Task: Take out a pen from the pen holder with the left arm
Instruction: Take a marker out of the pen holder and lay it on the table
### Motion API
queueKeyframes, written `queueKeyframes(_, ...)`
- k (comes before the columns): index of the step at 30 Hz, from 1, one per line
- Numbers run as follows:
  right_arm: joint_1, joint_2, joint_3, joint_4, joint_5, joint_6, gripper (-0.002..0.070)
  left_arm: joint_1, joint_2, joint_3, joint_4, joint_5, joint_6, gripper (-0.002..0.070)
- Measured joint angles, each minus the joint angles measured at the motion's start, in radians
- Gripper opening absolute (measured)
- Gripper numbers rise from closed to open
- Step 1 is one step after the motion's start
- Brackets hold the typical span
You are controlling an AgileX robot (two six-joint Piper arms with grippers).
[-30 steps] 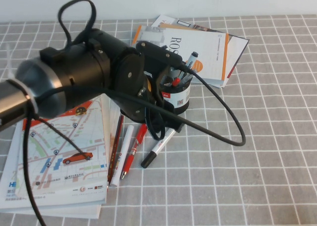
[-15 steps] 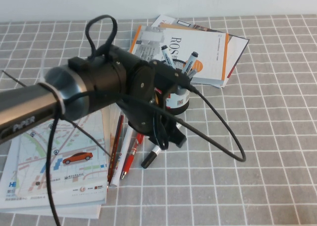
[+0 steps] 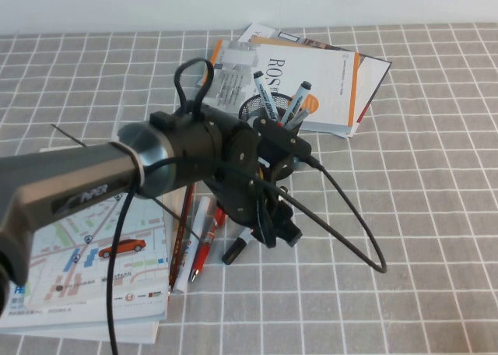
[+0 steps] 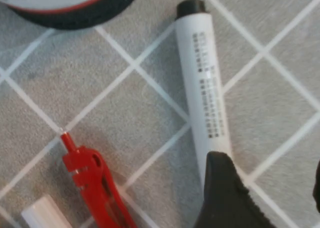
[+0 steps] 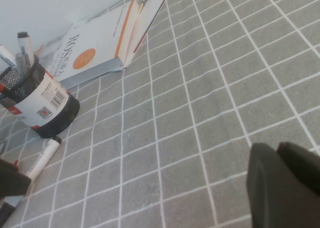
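The black mesh pen holder (image 3: 274, 120) stands upright in front of the books, with two markers (image 3: 299, 98) sticking out of it. A white marker with a black cap (image 4: 202, 88) lies flat on the grey checked cloth just in front of the holder (image 4: 65, 8). My left gripper (image 4: 270, 193) hovers low over that marker's end, open, with only cloth between its fingers (image 4: 225, 198); one finger covers the marker's tail. In the high view the left gripper (image 3: 282, 232) sits near the marker (image 3: 233, 250). My right gripper (image 5: 285, 180) is off to the side, shut and holding nothing.
A red pen (image 3: 204, 250), a white pen (image 3: 194, 238) and a thin dark-red pen (image 3: 180, 234) lie beside the marker. Closed books (image 3: 319, 75) lie behind the holder. A map booklet (image 3: 85, 261) covers the near left. My left arm's cable (image 3: 366, 238) loops to the right.
My left arm has swung and dropped lower, uncovering only the top of the pen holder. Its gripper slid from beside the holder toward the near side, above the lying marker. The pens on the cloth stayed put.
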Motion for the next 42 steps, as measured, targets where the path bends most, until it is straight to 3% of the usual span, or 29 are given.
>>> queueKeyframes(8,0.000,0.000,0.000,0.000,0.000,0.000,-0.0013,0.049,0.051,0.000,0.015,-0.007,-0.030,0.0314)
queueKeyframes(10,0.000,0.000,0.000,0.000,0.000,0.000,-0.0013,0.057,0.051,0.000,0.007,-0.001,-0.030,0.0263)
queueKeyframes(13,0.000,0.000,0.000,0.000,0.000,0.000,-0.0013,0.064,0.051,0.000,0.000,0.011,-0.030,0.0111)
queueKeyframes(18,0.000,0.000,0.000,0.000,0.000,0.000,-0.0013,0.065,0.051,-0.002,-0.005,0.056,-0.059,0.0114)
queueKeyframes(31,0.000,0.000,0.000,0.000,0.000,0.000,-0.0013,0.082,0.041,-0.010,-0.019,0.189,-0.361,0.0114)
queueKeyframes(42,0.000,0.000,0.000,0.000,0.000,0.000,-0.0013,0.084,0.038,-0.010,-0.019,0.190,-0.395,0.0114)
